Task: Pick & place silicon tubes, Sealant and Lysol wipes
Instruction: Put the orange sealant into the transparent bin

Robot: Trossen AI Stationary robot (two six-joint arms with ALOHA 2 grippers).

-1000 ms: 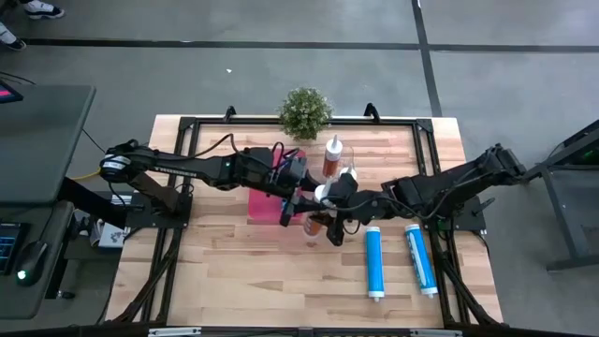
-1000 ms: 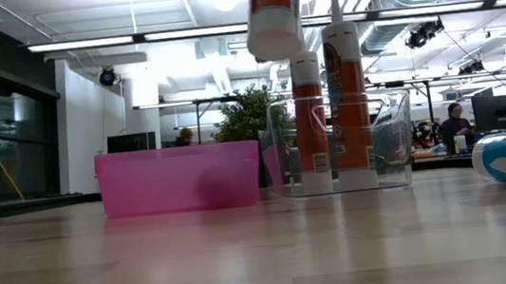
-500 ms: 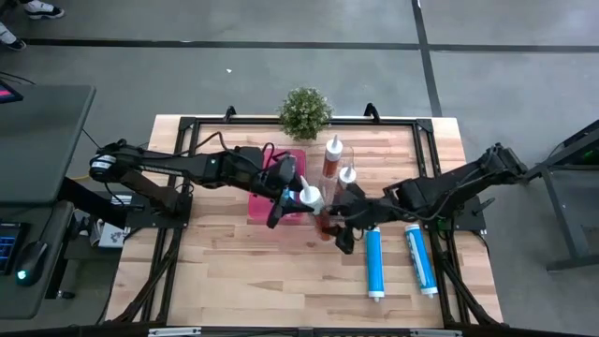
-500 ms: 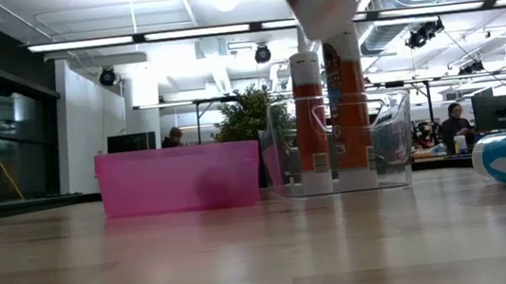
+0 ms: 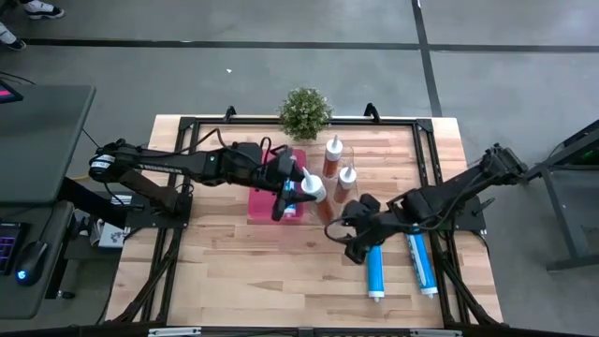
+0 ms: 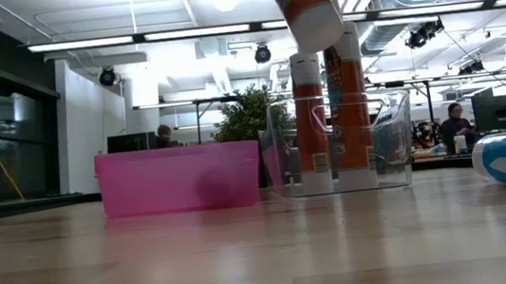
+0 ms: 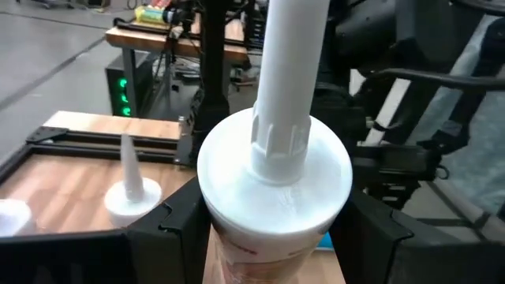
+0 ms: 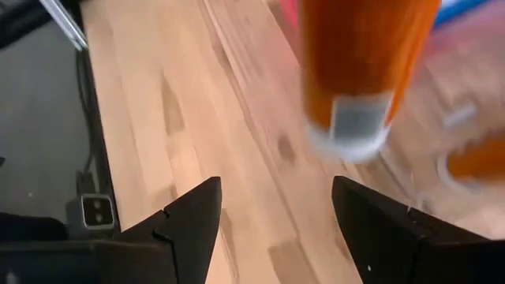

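- two tubes (image 5: 334,155) already stand in the clear bin (image 6: 341,141); two blue tubes lie on the table (image 5: 234,271), not yet placed.
- left gripper (image 5: 292,192) clamps a third tube (image 5: 314,190) aloft beside the pink bin (image 6: 179,177), arm stretched across.
- right gripper (image 5: 354,234) empty, fingers spread, well above the table near the blue tubes.

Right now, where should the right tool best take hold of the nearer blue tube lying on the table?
Judging by its pose, mid-barrel, from straight above. The blue tube lies flat and bare along its length, and the second one sits apart, so fingers could straddle its width. The open right tool hovers just beside its top end.
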